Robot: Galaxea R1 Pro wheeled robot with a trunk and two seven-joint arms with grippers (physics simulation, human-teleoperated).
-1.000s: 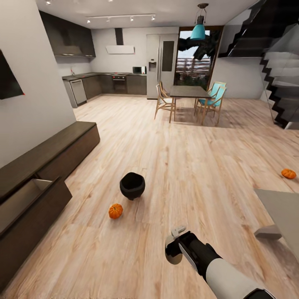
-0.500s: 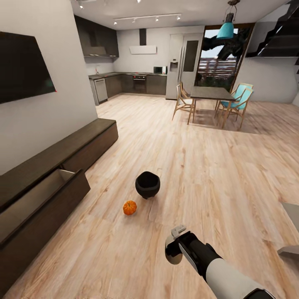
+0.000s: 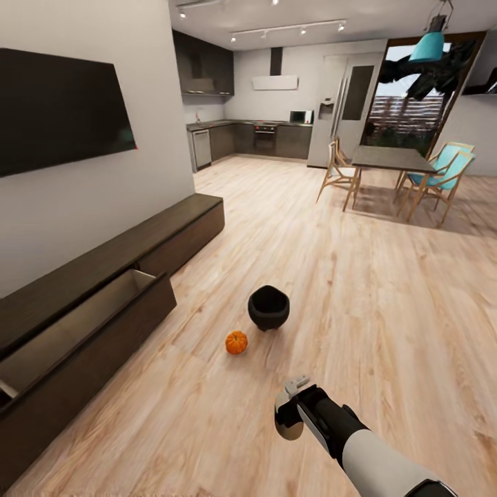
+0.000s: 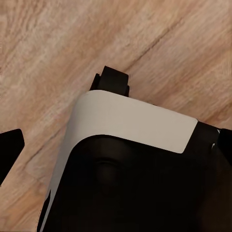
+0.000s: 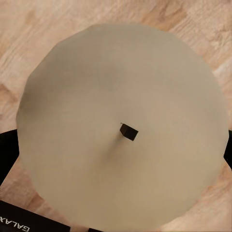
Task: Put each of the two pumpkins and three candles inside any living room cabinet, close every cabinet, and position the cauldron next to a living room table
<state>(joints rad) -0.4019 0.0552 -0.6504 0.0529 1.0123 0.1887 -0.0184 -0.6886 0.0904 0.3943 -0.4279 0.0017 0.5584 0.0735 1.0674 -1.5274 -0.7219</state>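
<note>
Cabinet (image 3: 103,290): long, low, dark-brown unit against the white wall at the left of the head view, under a wall-mounted dark screen (image 3: 59,110). One drawer (image 3: 83,331) stands pulled out toward the room, light tan interior showing; what lies inside it cannot be made out. The section farther along toward the kitchen has its front shut flush.

Floor (image 3: 359,290): pale wood planks running through to a kitchen at the back and a dining table (image 3: 390,160) with chairs at far right.

Cauldron (image 3: 268,308): black, round, upright on the floor, mouth up, well out from the cabinet and well apart from the dining table.

Pumpkin (image 3: 236,342): one orange ribbed pumpkin on the floor just beside the cauldron, on the near side and toward the cabinet; not touching it.

Right gripper (image 3: 290,412): low in the head view at the end of the black-and-white forearm, over bare floor. It is clamped on a candle (image 5: 123,130); the right wrist view looks straight onto the cream round top with the small dark wick at centre, a dark finger edge at each side.

Left gripper: the left wrist view looks onto a white-and-black robot body panel (image 4: 130,125) above floorboards; whether the fingers are spread or together cannot be told.
</note>
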